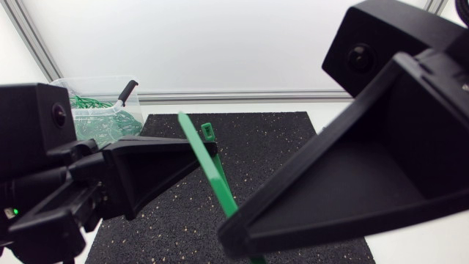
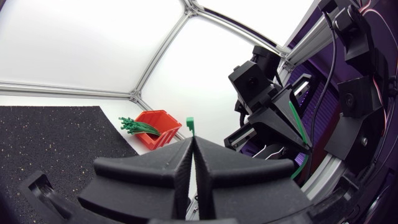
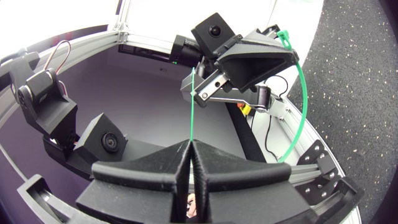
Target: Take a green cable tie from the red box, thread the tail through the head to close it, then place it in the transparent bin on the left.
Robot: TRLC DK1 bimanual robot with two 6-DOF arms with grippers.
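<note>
Head view shows the tie (image 1: 218,172) out of the box (image 2: 163,124) and bent into a loop between the two arms. The left gripper (image 1: 211,150) is clamped on it just below the head (image 1: 208,132). The right gripper (image 1: 229,236) pinches the tail, whose tip (image 1: 181,116) stands just beside the head. From where I stand the tail isn't through yet, so threading looks like the step in hand. After that comes the drop into the bin (image 1: 73,92), which has ties in it already.
</note>
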